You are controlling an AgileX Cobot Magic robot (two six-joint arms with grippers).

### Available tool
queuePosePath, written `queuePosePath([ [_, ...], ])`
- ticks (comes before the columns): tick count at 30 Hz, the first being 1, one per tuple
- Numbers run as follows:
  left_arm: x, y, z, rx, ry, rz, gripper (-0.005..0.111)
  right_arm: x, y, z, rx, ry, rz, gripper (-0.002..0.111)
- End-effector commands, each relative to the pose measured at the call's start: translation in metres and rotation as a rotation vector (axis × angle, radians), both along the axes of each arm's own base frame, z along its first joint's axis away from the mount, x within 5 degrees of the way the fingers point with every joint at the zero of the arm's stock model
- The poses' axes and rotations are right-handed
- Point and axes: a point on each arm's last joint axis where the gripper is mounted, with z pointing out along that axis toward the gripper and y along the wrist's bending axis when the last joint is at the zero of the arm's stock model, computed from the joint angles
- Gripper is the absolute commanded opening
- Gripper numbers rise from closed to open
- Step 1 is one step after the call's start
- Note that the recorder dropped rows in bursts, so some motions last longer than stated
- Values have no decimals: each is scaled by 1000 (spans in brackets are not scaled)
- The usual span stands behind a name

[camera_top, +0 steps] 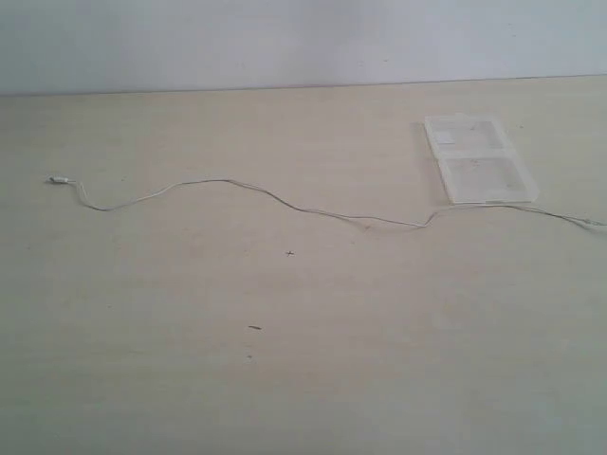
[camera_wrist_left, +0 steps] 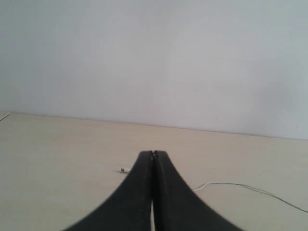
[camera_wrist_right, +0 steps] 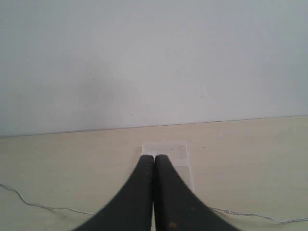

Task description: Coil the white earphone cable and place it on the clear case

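Note:
The white earphone cable [camera_top: 285, 201] lies stretched in a wavy line across the table, from a small white end piece [camera_top: 59, 180] at the left to the right edge, passing just in front of the clear case [camera_top: 479, 158]. The case lies flat at the back right, its two square halves open. Neither gripper shows in the exterior view. In the left wrist view my left gripper [camera_wrist_left: 153, 155] is shut and empty, with the cable [camera_wrist_left: 240, 186] and its end piece [camera_wrist_left: 124, 169] on the table beyond it. My right gripper [camera_wrist_right: 154, 158] is shut and empty, with the case [camera_wrist_right: 174, 151] just beyond its tips and the cable [camera_wrist_right: 43, 207] running across.
The pale wooden table [camera_top: 285, 379] ends at a white wall [camera_top: 285, 38] behind. A small dark cross mark [camera_top: 290, 253] and a short dark fleck [camera_top: 255, 328] sit on the tabletop in front of the cable.

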Motion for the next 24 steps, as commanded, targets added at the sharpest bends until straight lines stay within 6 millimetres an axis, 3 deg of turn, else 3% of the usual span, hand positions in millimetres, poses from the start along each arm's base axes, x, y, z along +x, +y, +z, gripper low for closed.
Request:
queuePosePath([
  [1, 0, 0, 0, -5, -3, 2, 0, 0, 0, -2, -12, -1, -5, 0],
  [11, 0, -1, 0, -5, -3, -25, 0, 0, 0, -2, -12, -1, -5, 0],
  [13, 0, -1, 0, -5, -3, -25, 0, 0, -3, 6, -14, -85, -30, 0],
  [16, 0, -1, 0, -5, -3, -25, 0, -1, -5, 14, 183, -164, -51, 0],
  [24, 0, -1, 0, -5, -3, -25, 0, -4, -11, 27, 299, -309, -82, 0],
])
